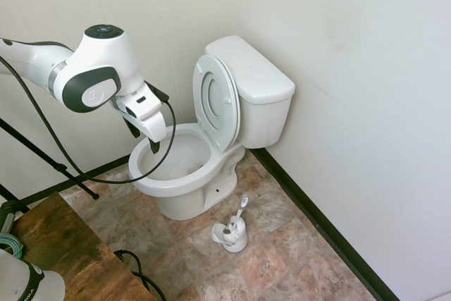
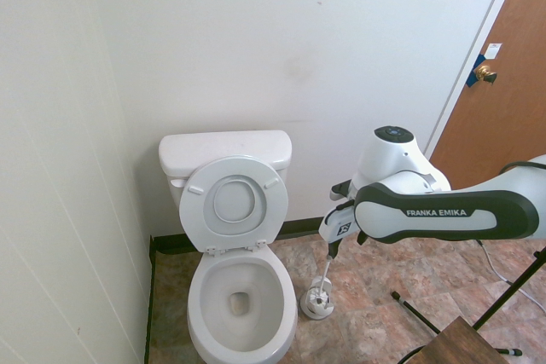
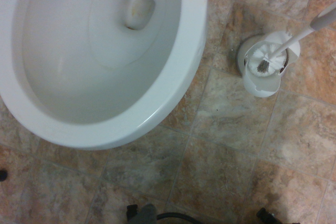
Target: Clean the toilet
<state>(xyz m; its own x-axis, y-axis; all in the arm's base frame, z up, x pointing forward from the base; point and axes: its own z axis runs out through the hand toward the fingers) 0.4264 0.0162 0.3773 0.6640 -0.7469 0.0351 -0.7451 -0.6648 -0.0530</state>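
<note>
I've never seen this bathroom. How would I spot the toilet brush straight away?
Find the big white toilet against the wall, seat and lid raised against the tank. On the tiled floor beside its base stands a small white holder. The brush is the thin white stick leaning out of it.

Toilet (image 3: 105, 124) bowl cut off by the wrist view's top and left edges; tank and seat out of that view. Brush handle (image 3: 315, 24) cut by the edge. Gripper (image 1: 144, 135) hiding part of the bowl's far rim. Brush holder (image 2: 317, 303) clear in the wrist view.
</note>
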